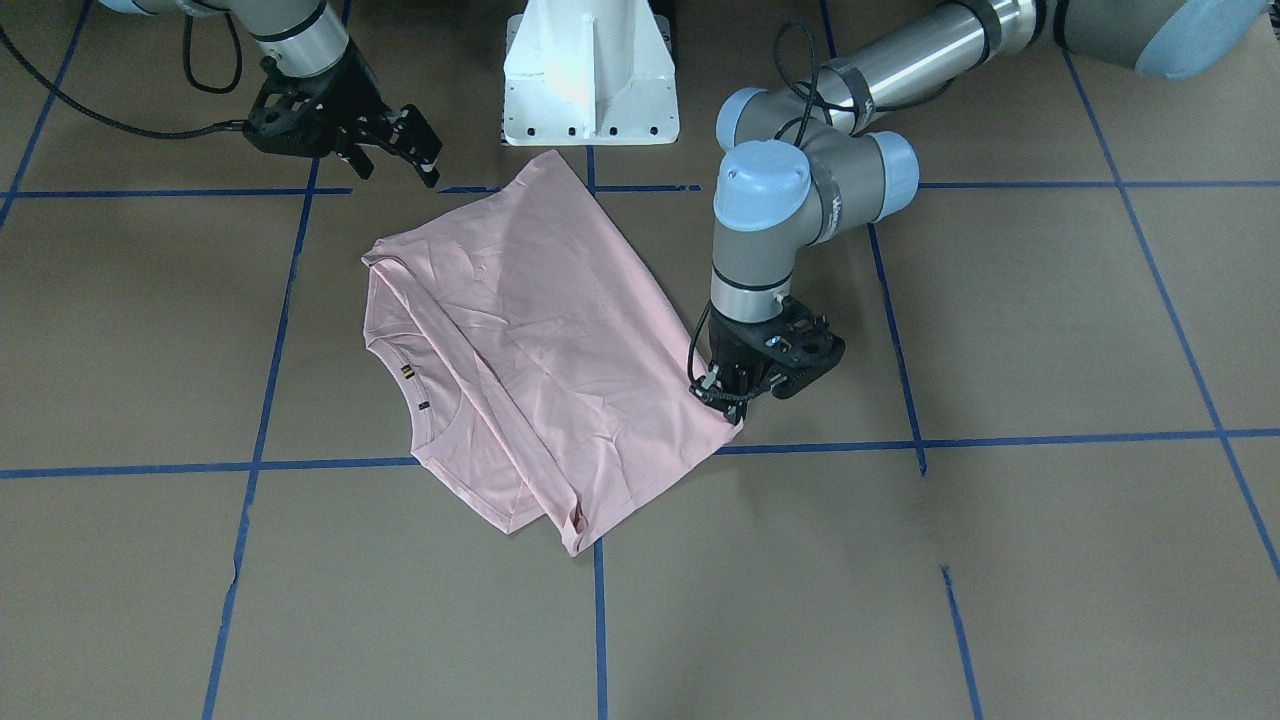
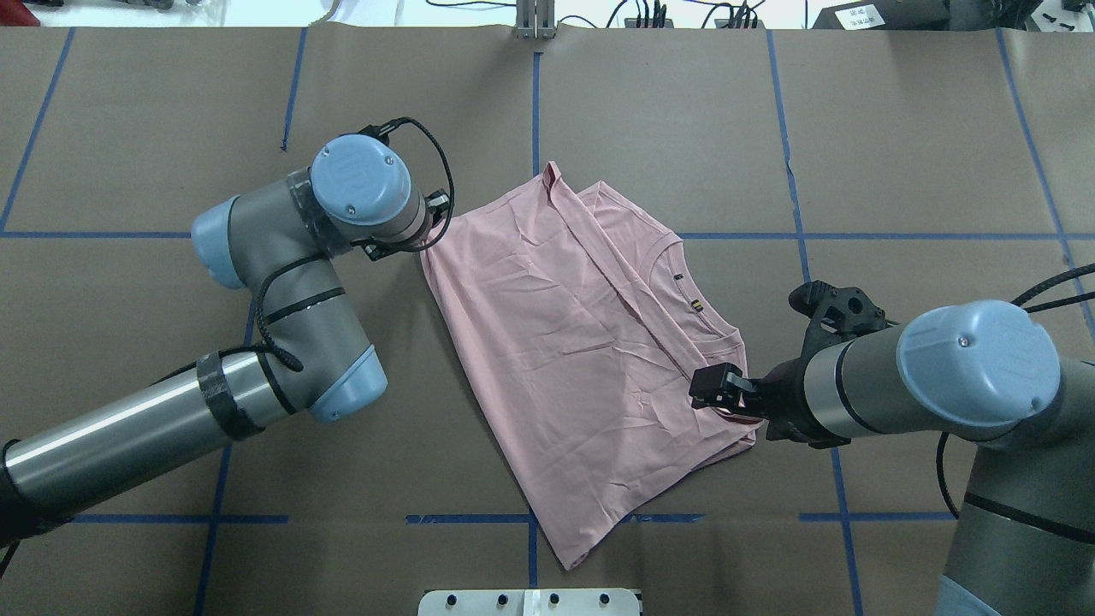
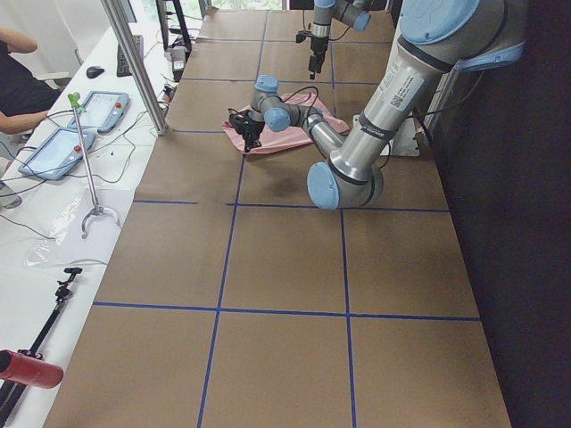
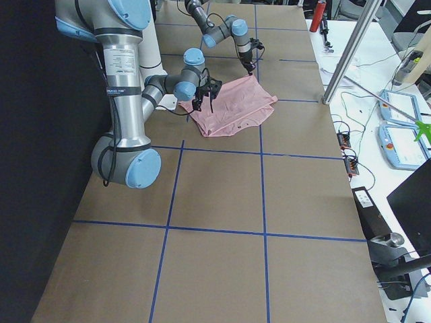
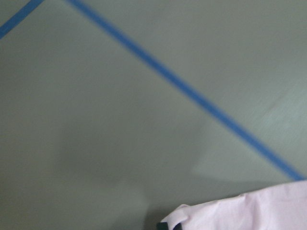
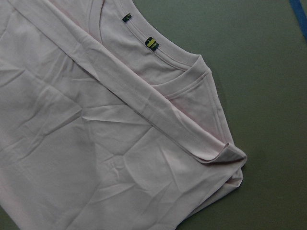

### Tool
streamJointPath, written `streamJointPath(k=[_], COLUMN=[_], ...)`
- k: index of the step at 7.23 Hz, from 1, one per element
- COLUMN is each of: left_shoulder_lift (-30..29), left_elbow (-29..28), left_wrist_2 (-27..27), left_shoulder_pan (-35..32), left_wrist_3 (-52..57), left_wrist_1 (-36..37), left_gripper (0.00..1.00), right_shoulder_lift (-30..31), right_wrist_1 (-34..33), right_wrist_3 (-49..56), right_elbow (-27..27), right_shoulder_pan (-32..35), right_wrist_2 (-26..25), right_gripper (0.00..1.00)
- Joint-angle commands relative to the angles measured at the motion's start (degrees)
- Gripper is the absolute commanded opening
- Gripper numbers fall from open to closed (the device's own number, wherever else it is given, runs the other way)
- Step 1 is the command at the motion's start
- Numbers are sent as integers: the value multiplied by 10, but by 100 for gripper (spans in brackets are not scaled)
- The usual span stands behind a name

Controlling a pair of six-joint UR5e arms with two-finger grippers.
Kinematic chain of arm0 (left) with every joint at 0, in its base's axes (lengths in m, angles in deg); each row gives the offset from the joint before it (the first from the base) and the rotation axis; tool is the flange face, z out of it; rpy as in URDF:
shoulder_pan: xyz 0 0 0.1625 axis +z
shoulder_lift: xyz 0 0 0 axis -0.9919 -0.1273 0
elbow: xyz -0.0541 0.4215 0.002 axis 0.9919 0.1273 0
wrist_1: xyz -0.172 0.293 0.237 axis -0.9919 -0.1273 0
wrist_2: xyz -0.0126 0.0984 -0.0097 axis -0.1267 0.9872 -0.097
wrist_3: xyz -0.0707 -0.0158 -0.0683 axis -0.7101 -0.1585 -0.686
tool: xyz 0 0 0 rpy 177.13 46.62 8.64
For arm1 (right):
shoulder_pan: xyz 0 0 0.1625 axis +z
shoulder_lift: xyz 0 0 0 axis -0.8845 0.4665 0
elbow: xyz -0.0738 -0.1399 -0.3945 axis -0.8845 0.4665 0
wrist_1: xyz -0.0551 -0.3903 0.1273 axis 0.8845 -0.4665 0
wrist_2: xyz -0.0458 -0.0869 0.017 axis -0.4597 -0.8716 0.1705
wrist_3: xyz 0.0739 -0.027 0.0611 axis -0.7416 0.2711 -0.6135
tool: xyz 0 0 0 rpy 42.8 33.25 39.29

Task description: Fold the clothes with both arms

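Exterior front-facing view showed the T-shirt (image 1: 545, 330) lying part-folded and flat on the table (image 1: 1000, 580), collar exposed. It was judged light, limp and prone to sag, so best gripped at corners through both layers. The left gripper (image 1: 728, 390) gripped a hem corner; its fingers were closed. The right gripper (image 1: 398, 160) hovered nearby, fingers spread.

on the table (image 2: 128, 103), near its middle, t-shirt (image 2: 556, 342) laid flat and folded over itself, collar (image 2: 689, 293) toward the robot's right; at the far left corner of the cloth, left gripper (image 1: 722, 388), gripping it; raised over the near right edge, right gripper (image 2: 719, 389); just behind the near corner, on the robot's side, pedestal base (image 1: 590, 80)
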Motion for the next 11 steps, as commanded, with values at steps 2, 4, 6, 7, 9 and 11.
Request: streamJointPath(k=[2, 4, 6, 7, 9, 11], left_shoulder_lift=[-86, -122, -122, -123, -113, -25], left_elbow=[-156, -238, -268, -268, -240, -73], left_wrist_2=[37, 57, 78, 77, 65, -14], left_shoulder_pan=[-34, -34, -34, -35, -37, -36], left_wrist_3=[55, 65, 104, 104, 112, 104], left_wrist_1=[-137, -224, -264, -269, -258, -146], left_gripper=[0, 0, 0, 40, 100, 100], right_shoulder_lift=[-18, -19, -36, -46, -51, -51], right_wrist_1=[0, 0, 0, 0, -2, -3], right_wrist_3=[0, 1, 1, 1, 1, 1], right_elbow=[15, 20, 33, 43, 45, 45], right_shoulder_pan=[14, 16, 18, 19, 24, 25], right_wrist_2=[0, -1, -2, -4, -9, -15], right_gripper=[100, 100, 100, 100, 100, 100])
